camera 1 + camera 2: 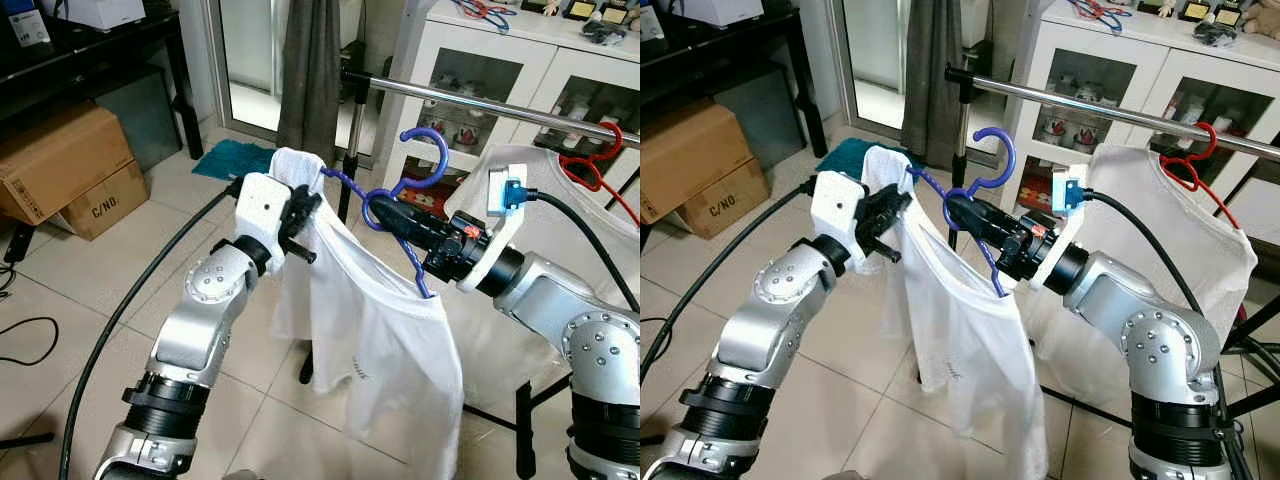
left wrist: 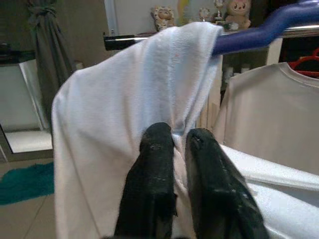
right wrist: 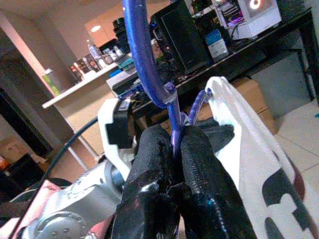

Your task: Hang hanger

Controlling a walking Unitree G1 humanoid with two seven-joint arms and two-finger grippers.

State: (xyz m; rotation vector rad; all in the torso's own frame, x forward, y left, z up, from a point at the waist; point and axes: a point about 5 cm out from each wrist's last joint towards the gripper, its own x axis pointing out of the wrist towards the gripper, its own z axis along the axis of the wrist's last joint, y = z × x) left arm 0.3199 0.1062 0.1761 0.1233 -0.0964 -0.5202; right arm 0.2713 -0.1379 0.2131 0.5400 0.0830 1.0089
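While the right gripper pinches the stiff blue hanger at its neck, just below the metal rail, the left gripper clamps the limp, light white T-shirt draped over one hanger end.

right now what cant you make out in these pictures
- Blue hanger: its lower arm runs inside the white shirt in both eye views.
- Rail: cut off by the eye views' right edge, so its far end is unseen.
- Left claw: the wrist view shows the fingers pinching shirt cloth; whether the hanger arm is inside the pinch is covered by fabric.
- Cabinet contents: too small behind glass.
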